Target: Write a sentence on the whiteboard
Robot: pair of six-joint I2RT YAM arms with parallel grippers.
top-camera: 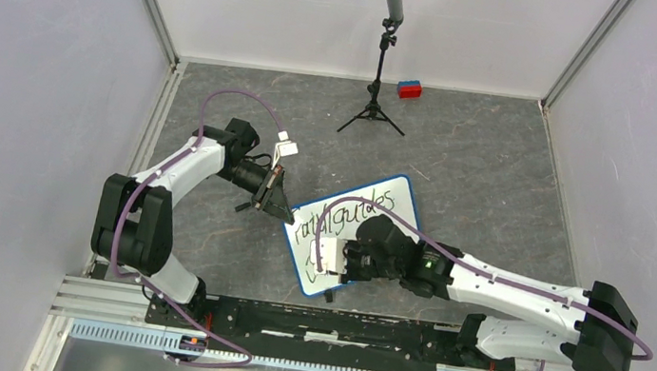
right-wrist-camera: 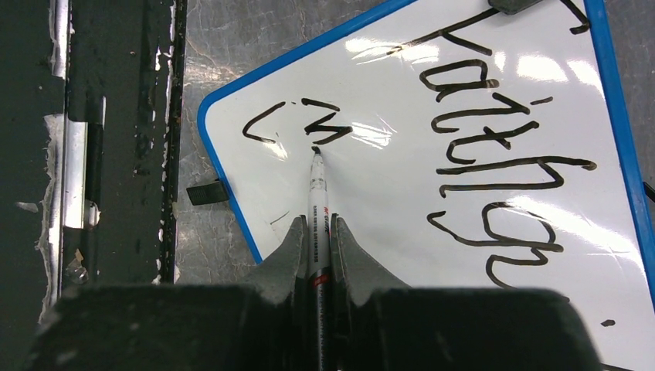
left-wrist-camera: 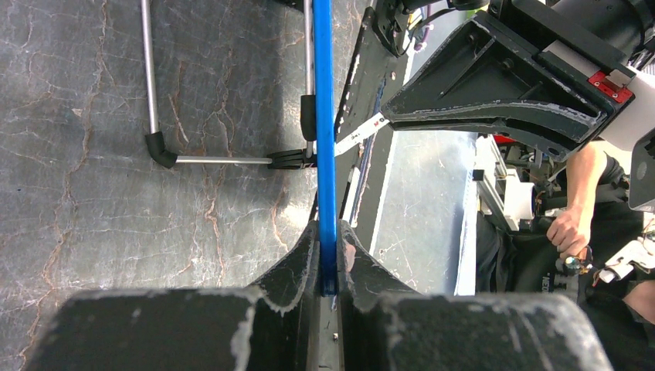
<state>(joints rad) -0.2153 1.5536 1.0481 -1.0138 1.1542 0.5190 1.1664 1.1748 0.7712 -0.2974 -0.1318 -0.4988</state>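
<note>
Marker (right-wrist-camera: 317, 182) is pinched by right hand (right-wrist-camera: 317, 236), board (right-wrist-camera: 386, 209) clamped by left hand (left-wrist-camera: 330, 236); second line (right-wrist-camera: 309, 127) is begun, steady strokes needed.

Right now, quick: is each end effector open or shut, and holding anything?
Left end effector: shut on the whiteboard rim.
Right end effector: shut on the marker.

The top camera is looking down from behind both arms; wrist cameras are peering closely past left gripper (left-wrist-camera: 330, 259) and right gripper (right-wrist-camera: 318, 247), sharing the whiteboard (top-camera: 405, 197).
</note>
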